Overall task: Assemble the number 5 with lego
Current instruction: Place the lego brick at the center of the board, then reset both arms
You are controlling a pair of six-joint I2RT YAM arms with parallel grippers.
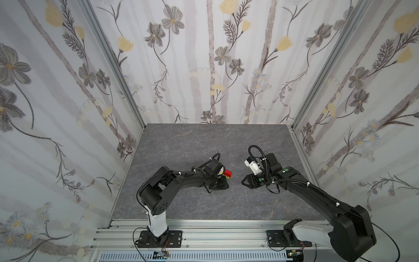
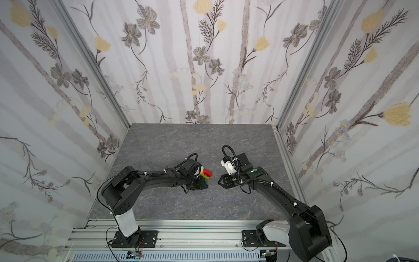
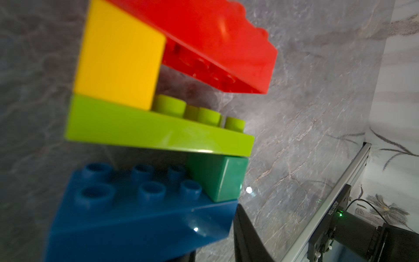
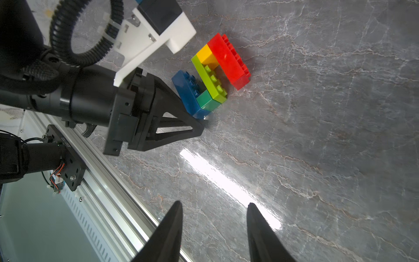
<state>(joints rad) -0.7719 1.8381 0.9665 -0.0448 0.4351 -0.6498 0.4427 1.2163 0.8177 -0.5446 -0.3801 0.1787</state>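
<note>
The number 5 (image 4: 212, 74) is a stack of lego lying on its side on the grey table: red brick (image 4: 229, 61), yellow (image 4: 205, 54), lime green (image 4: 210, 81), dark green (image 4: 205, 101), blue (image 4: 184, 90). In both top views its red end (image 1: 228, 173) (image 2: 207, 172) and some lime green show past the left wrist. My left gripper (image 4: 199, 120) (image 1: 226, 182) (image 2: 204, 183) is part shut against the blue brick (image 3: 136, 215); one finger (image 3: 249, 238) lies beside it. My right gripper (image 4: 215, 205) (image 1: 243, 181) (image 2: 220, 181) hangs open to the right of the stack, with nothing between its fingers.
An aluminium rail (image 1: 204, 233) with both arm bases runs along the table's front edge. Flowered wall panels (image 1: 215, 68) close the back and both sides. Bare grey table (image 1: 204, 140) stretches behind the grippers.
</note>
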